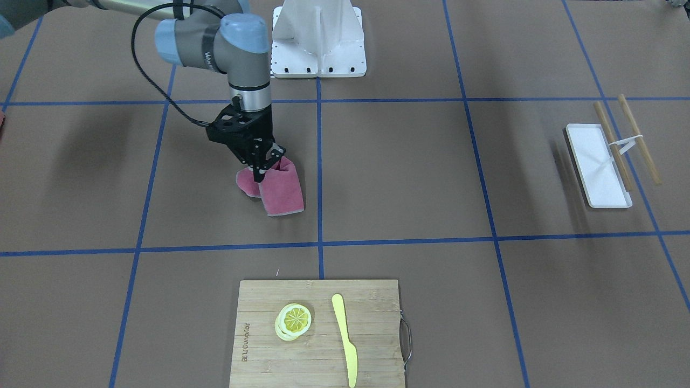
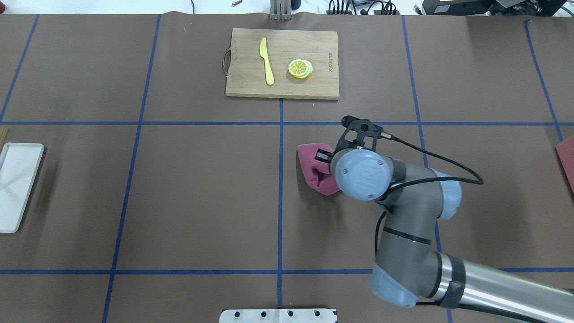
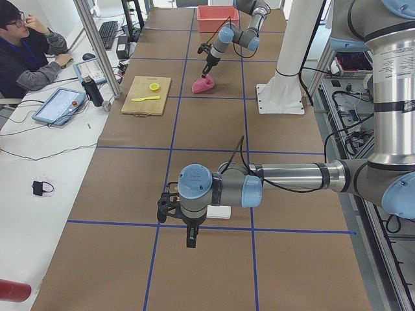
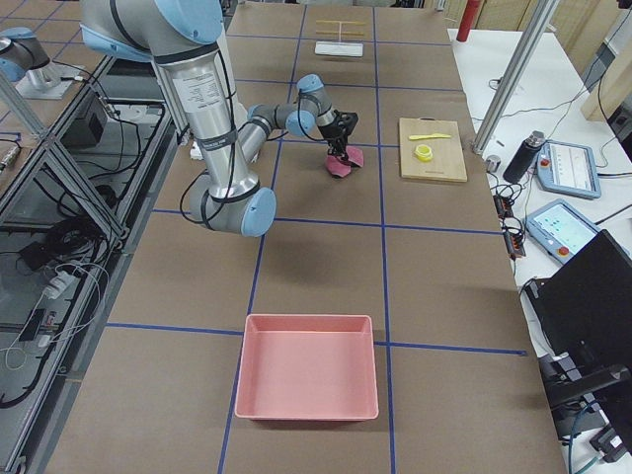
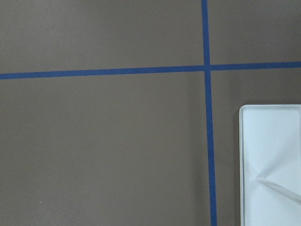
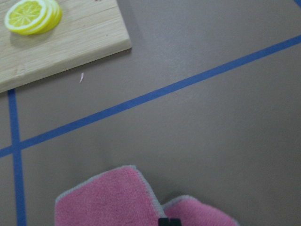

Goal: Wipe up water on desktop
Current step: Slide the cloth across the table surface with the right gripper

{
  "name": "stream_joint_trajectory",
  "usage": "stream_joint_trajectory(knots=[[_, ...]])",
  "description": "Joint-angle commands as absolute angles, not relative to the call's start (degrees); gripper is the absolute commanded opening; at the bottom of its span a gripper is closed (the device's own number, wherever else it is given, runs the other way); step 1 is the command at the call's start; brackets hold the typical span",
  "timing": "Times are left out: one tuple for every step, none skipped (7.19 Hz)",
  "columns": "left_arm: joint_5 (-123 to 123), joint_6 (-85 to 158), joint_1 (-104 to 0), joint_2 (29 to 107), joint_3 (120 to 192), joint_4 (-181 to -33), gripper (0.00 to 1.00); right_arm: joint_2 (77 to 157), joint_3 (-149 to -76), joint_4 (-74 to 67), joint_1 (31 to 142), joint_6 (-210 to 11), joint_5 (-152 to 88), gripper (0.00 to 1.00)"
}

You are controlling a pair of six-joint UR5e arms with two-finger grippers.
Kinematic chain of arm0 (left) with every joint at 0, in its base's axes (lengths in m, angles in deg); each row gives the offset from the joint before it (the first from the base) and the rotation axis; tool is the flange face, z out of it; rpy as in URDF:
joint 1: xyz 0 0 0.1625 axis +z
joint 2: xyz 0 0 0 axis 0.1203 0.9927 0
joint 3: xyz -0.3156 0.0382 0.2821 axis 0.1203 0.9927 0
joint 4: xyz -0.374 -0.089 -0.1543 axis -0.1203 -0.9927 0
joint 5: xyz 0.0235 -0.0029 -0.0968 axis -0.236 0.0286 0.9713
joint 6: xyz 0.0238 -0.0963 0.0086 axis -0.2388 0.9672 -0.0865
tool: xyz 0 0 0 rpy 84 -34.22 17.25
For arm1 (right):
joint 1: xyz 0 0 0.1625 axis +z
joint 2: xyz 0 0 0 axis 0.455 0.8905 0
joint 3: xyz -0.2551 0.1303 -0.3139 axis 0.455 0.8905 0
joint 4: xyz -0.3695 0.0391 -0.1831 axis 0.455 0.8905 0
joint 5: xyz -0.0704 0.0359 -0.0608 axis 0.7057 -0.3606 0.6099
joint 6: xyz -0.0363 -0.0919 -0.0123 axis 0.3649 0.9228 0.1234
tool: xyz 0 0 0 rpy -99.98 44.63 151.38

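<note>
Right hand (image 1: 262, 171) was closed on a raised fold of the pink cloth (image 1: 281, 195). The cloth's lower part lay on the brown worktop (image 1: 404, 178) near its middle, short of the cutting board (image 1: 318, 334) at the operators' edge. Left hand (image 3: 189, 233) hung over the worktop's left end, by the white tray (image 1: 597, 164); whether it was open or closed could not be told.

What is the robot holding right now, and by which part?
The right gripper pinches the pink fuzzy cloth by a raised fold; the rest lies on the brown desktop. Nothing shows in the left gripper.
</note>
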State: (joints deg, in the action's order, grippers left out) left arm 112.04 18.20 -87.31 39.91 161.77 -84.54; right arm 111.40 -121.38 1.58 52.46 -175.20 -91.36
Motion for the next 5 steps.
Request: stream_joint_trajectory(knots=[[112.2, 18.3, -87.3, 40.0, 162.0, -84.5, 0.99, 123.8, -122.0, -9.6, 58.2, -166.9, -96.7, 0.0], [112.2, 18.3, -87.3, 40.1, 161.9, -84.5, 0.99, 129.4, -122.0, -15.9, 61.2, -162.4, -99.4, 0.0], [112.2, 18.3, -87.2, 40.2, 162.0, -84.5, 0.99, 133.9, -121.8, -19.7, 63.5, -158.7, -100.9, 0.0], [112.2, 18.3, -87.2, 40.3, 162.0, -84.5, 0.99, 137.0, -121.8, -21.4, 65.2, -156.4, -101.8, 0.0], [112.2, 18.3, -87.1, 40.6, 161.9, -84.5, 0.99, 138.7, -122.3, -23.0, 66.6, -155.4, -103.8, 0.0]])
